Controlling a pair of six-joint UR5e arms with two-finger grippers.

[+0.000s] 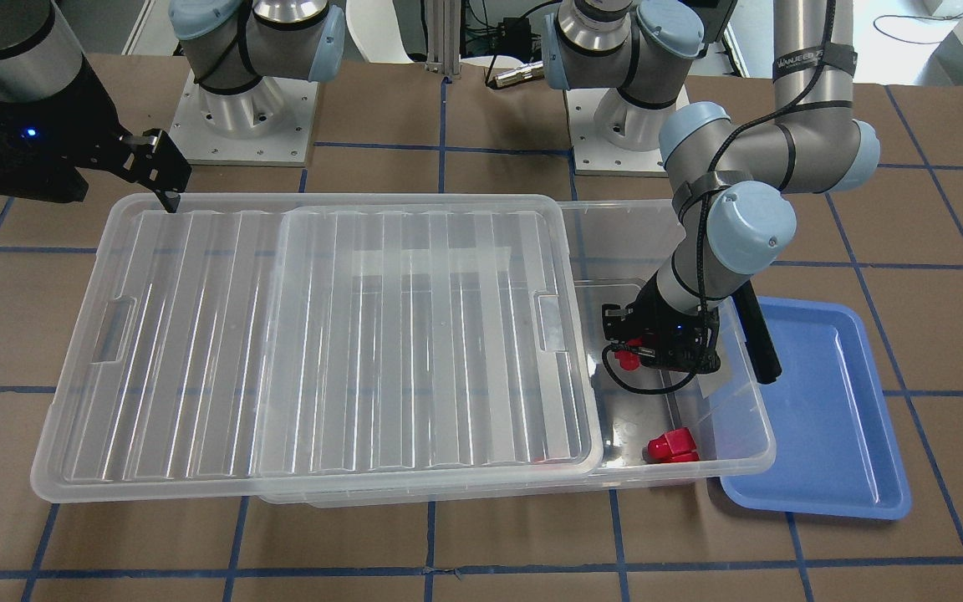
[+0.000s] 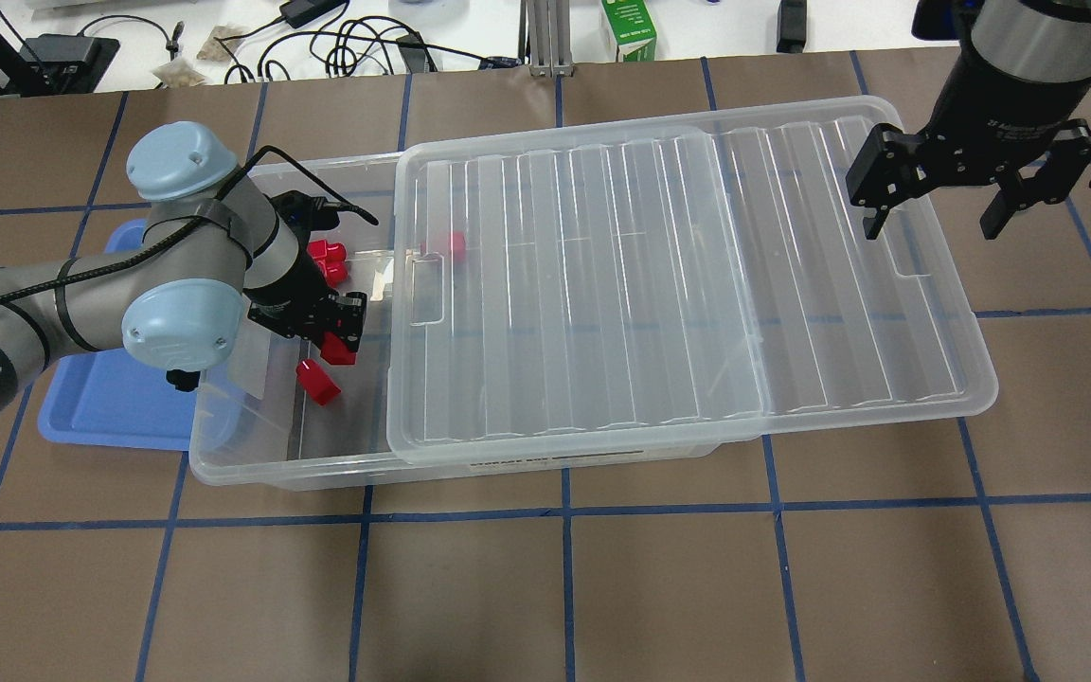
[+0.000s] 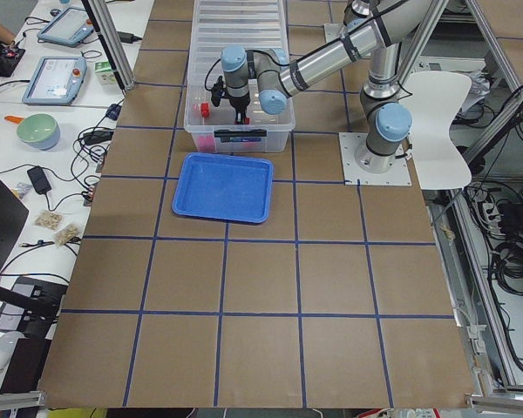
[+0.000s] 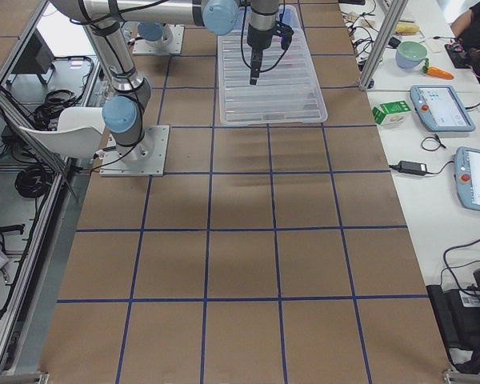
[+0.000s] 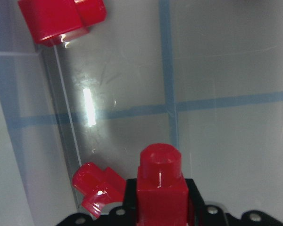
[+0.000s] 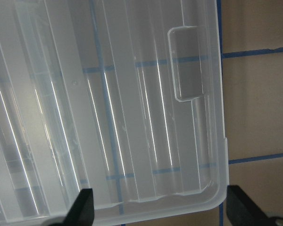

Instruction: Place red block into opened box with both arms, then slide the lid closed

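Bottom of red block [image 5: 160, 186], apparently off-frame.

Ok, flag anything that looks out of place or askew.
Nothing spilled or damaged. The lid is slid far off the box, overhanging its end on the robot's right; loose red blocks lie inside the box.

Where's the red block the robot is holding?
Overhead view: the red block is in the left pincer, inside the box's uncovered left end, just beside the lid.
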